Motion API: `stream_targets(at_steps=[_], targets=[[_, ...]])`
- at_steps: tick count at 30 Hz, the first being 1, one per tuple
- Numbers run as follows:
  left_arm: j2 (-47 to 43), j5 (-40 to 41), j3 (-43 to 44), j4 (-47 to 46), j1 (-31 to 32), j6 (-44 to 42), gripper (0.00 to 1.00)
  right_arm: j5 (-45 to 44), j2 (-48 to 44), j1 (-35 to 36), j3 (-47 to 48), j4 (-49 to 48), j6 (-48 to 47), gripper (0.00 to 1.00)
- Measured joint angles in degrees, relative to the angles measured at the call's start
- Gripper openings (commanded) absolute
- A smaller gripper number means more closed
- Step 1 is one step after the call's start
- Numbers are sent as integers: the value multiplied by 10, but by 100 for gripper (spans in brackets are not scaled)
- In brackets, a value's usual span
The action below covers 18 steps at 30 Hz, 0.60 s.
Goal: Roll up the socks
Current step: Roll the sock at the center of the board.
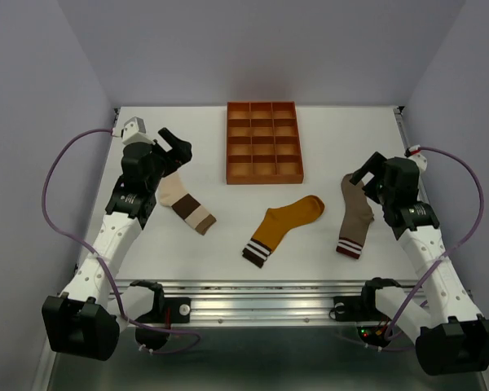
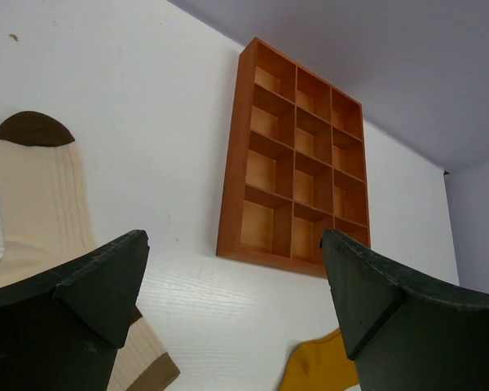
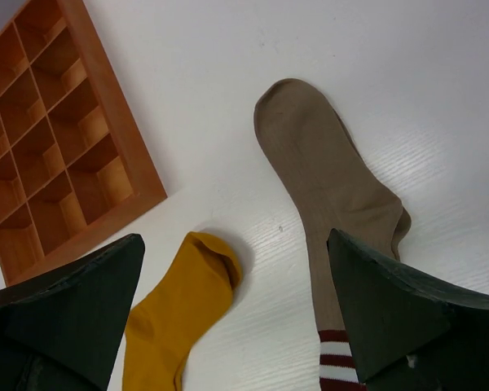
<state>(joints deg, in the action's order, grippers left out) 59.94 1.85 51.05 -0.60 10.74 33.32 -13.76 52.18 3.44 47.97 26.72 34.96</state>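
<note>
**A:** How is the left arm (image 1: 106,244) set?

**B:** It reaches forward from its base at the near left, elbow low. The wrist is bent so the left tool (image 1: 176,148) points toward the far side and slightly inward.

**A:** And the jaws?

**B:** Spread wide. In the left wrist view the dark left fingers (image 2: 90,285) sit at the lower corners with a broad gap between them.

**A:** The other side?

**B:** The right arm (image 1: 436,261) roughly mirrors it, rising from the near-right base and leaning inward. The right tool (image 1: 363,181) angles toward the middle. The right fingers (image 3: 383,301) are likewise well apart, gripping nothing.
</note>
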Motion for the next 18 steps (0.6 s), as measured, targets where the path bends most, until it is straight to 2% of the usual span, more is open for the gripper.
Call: stream_targets(at_steps=[10,18], targets=[[0,2,0,0,0,7,99,9,2,0,0,0,-19,100],[10,6,-8,3,2,32,99,88,15,10,0,-19,-69,100]])
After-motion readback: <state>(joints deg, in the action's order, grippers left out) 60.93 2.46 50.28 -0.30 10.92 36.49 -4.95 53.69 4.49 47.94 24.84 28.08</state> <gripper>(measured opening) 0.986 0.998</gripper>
